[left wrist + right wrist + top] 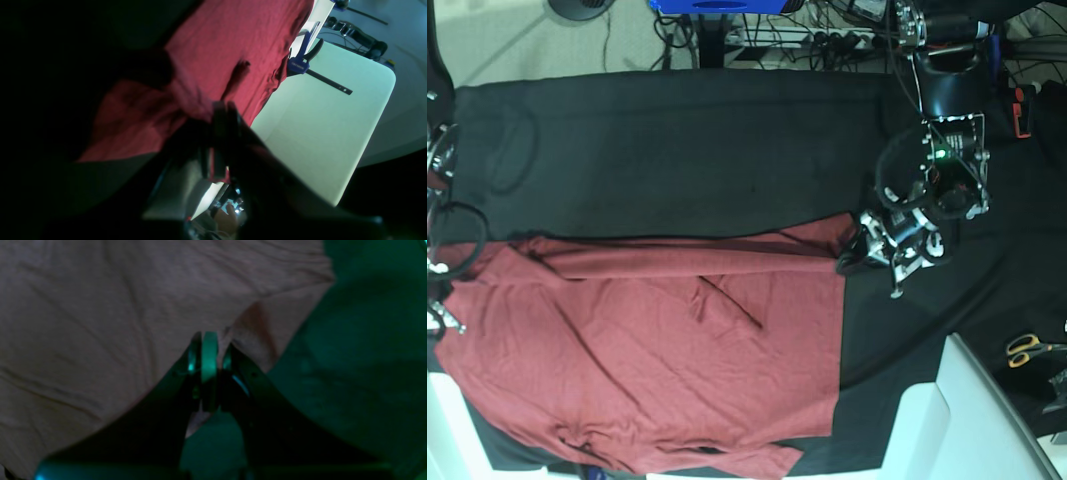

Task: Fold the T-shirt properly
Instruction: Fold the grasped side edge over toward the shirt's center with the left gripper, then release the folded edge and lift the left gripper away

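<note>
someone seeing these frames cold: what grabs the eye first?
The big brick-red T-shirt spread over the black table cloth, filling the lower left of the base view. Next, the left gripper pinching the shirt's upper right corner, one edge already folded into a long band. The right gripper is shut on fabric too, and yellow-handled scissors lie at the far right.

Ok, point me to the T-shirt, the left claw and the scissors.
T-shirt [647, 360]: base view, middle of the red body panel.
Left claw [855, 252]: base view, tips at the shirt's upper right corner.
Scissors [1030, 349]: base view, yellow handles at the right edge.
</note>
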`<state>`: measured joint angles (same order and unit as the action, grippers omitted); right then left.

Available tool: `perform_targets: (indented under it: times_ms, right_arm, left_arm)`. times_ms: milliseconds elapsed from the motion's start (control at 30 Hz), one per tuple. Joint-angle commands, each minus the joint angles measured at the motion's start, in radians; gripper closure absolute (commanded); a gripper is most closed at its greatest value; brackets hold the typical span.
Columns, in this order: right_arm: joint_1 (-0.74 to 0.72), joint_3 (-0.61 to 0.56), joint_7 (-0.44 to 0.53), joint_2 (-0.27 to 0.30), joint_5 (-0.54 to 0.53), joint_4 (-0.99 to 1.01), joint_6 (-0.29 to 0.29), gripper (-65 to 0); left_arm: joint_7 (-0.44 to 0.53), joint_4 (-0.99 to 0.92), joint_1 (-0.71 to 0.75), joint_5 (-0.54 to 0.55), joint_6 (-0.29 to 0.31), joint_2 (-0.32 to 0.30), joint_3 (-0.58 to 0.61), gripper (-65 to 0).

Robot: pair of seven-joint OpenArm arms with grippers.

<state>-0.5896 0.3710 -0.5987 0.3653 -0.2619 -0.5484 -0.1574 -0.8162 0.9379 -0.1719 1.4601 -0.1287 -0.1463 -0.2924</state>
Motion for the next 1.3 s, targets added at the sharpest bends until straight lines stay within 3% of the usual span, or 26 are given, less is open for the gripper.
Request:
perform_targets:
  times_ms: [0,233,500,633,700,800,867,933,1100,1200,1267]
  right_arm:
    - [-0.034,0.0,0.02,0.014,0.002,-0.012,-0.001,-0.8]
    - [-0.034,0.007,0.085,-0.002,0.002,-0.012,-0.001,-2.4]
    - [-0.034,0.007,0.144,-0.002,0.002,-0.012,-0.001,-20.1]
    - [-0.033,0.009,0.159,-0.002,0.002,-0.012,-0.001,-37.8]
    - [-0.033,0.01,0.159,-0.002,-0.001,-0.012,-0.001,-44.7]
    - [-0.033,0.046,0.159,-0.001,-0.003,-0.012,0.002,-46.8]
    - [-0.033,0.087,0.158,-0.001,-0.003,-0.012,0.005,-47.3]
    - [-0.03,0.113,0.153,0.001,-0.003,-0.014,0.011,-47.3]
    - [0.026,0.122,0.125,0.002,-0.003,-0.091,0.175,-45.6]
    - [0.135,0.122,0.033,-0.024,-0.004,-0.327,0.273,-35.4]
    - [0.221,0.122,-0.036,-0.065,-0.004,-0.517,0.302,-28.4]
  left_arm:
    - [-0.004,0.01,-0.025,0.023,0.011,-0.006,-0.003,0.0]
    - [-0.001,0.005,-0.074,0.023,0.013,0.027,-0.008,0.0]
    - [0.002,0.003,-0.096,0.023,0.013,0.038,-0.014,0.0]
    - [0.002,0.005,-0.097,0.023,0.011,0.037,-0.014,0.0]
    - [0.002,0.01,-0.093,0.023,0.011,0.034,-0.014,-16.5]
    - [0.002,0.014,-0.094,0.023,0.014,0.03,-0.029,-41.3]
    - [0.002,0.019,-0.094,0.023,0.016,0.034,-0.078,-54.5]
    - [0.002,0.043,-0.094,0.023,0.016,0.034,-0.11,-63.2]
    - [0.002,0.165,-0.084,0.023,0.016,0.012,-0.124,-65.0]
    - [-0.001,0.269,-0.039,0.023,0.016,-0.028,-0.118,-65.0]
    - [-0.005,0.336,0.016,0.023,0.016,-0.052,-0.117,-65.0]
